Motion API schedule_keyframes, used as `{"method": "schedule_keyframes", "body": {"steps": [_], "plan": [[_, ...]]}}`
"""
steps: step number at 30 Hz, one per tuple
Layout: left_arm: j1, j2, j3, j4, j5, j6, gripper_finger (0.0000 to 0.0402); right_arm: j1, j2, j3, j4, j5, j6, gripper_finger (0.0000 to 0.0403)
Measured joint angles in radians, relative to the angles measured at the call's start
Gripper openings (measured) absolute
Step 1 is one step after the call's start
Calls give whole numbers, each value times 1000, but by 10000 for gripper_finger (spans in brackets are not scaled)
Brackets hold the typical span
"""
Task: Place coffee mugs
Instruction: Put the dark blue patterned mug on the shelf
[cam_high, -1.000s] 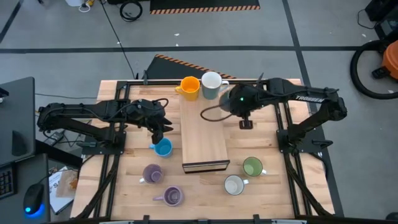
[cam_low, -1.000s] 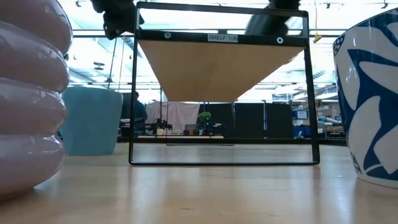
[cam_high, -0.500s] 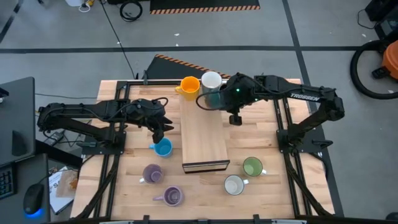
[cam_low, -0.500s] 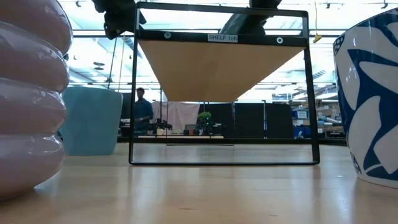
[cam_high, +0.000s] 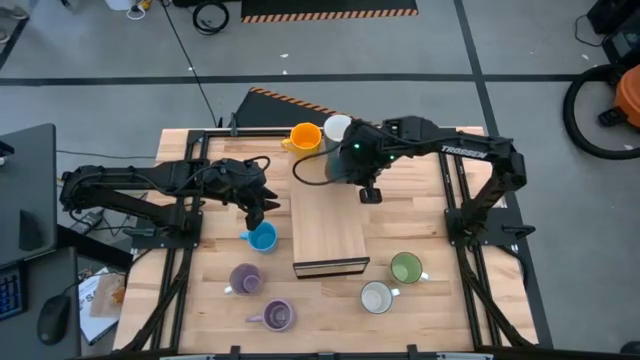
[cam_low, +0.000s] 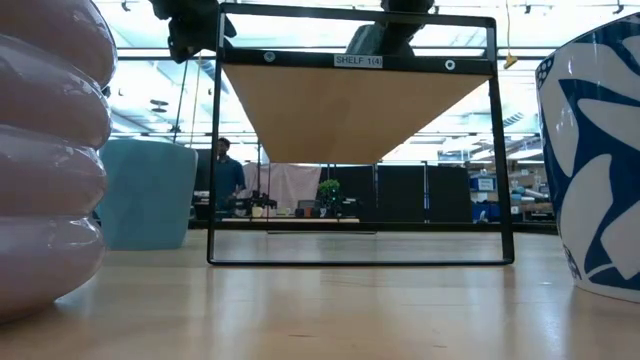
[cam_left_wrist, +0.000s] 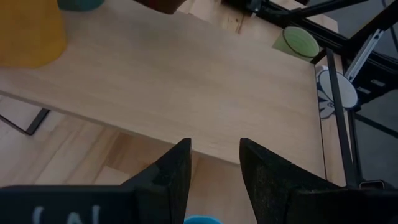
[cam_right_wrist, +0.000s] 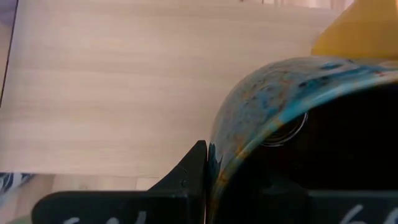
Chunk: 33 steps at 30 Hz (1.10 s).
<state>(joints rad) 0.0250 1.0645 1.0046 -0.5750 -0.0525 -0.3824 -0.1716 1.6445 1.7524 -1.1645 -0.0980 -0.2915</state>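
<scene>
My right gripper (cam_high: 347, 166) is shut on a dark mug with a blue-speckled rim (cam_right_wrist: 261, 118), over the far end of the wooden board (cam_high: 328, 225). The orange mug (cam_high: 305, 138) and the grey-white mug (cam_high: 336, 126) stand on the board's far end beside it. My left gripper (cam_high: 255, 212) is open and hangs well above the light blue mug (cam_high: 262, 237), whose rim (cam_left_wrist: 199, 219) shows between its fingers. Two lavender mugs (cam_high: 246, 279) (cam_high: 278, 315) stand near left on the table. The green mug (cam_high: 406, 267) and the white mug (cam_high: 376, 297) stand near right. My right gripper holds the dark mug at its rim (cam_right_wrist: 219, 163). One finger (cam_right_wrist: 186, 180) lies against the outer wall, and the other is inside the mug. The mug's mouth faces the wrist camera. Whether its bottom touches the board cannot be told.
The board is a raised shelf on a thin black frame (cam_low: 212, 150), with open room under it. Black rails (cam_high: 455, 200) run along both sides of the table. A lavender mug (cam_low: 45, 150) and a blue-patterned white mug (cam_low: 600, 160) stand close to the low camera.
My right gripper has carried the dark mug toward the table's left, from the board's right side to over its far end beside the orange mug. The left arm has kept still.
</scene>
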Motion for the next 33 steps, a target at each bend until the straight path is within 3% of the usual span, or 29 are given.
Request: {"method": "schedule_keyframes", "body": {"steps": [13, 33], "plan": [[0, 0, 0, 1, 0, -1, 141, 8, 165, 160, -190, 54, -79, 49], [0, 0, 0, 2, 0, -7, 141, 8, 169, 166, -191, 116, -131, 74]]}}
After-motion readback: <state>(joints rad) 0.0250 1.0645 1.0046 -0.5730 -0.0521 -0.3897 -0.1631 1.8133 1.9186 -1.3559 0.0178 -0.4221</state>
